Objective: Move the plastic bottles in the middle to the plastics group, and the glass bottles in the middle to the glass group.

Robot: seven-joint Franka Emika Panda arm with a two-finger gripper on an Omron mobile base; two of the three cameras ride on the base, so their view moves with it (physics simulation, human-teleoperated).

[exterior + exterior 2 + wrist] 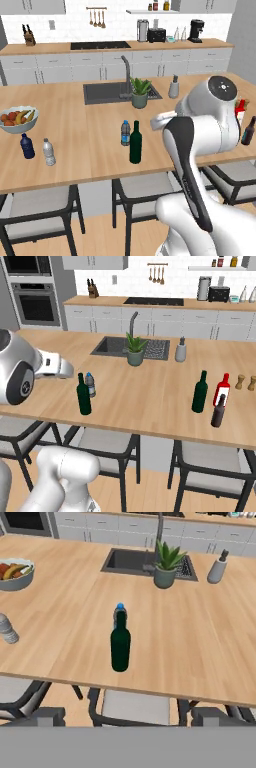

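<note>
A tall dark green wine bottle (pixel 135 142) (pixel 83 395) (pixel 120 644) stands mid-counter near the front edge. Just behind it is a small clear water bottle (pixel 125 133) (pixel 90 384) with a blue cap (pixel 120 606). At the left end stand a navy bottle (pixel 27 146) and a silvery-clear bottle (pixel 48 152) (pixel 6 628). On the right, another green wine bottle (pixel 200 392), a red bottle (pixel 222 389) (pixel 240 109) and a slim brown bottle (pixel 218 411) (pixel 248 131) stand close together. My gripper (pixel 71 371) hovers above and short of the middle green bottle, open and holding nothing.
A fruit bowl (pixel 17 120) (pixel 15 574) sits at the far left. A potted plant (pixel 140 93) (pixel 134 351), a sink (pixel 107 93) and a soap dispenser (pixel 174 87) lie behind the middle bottles. Two shakers (pixel 240 381) stand at the right. Stools (pixel 105 446) line the counter's front.
</note>
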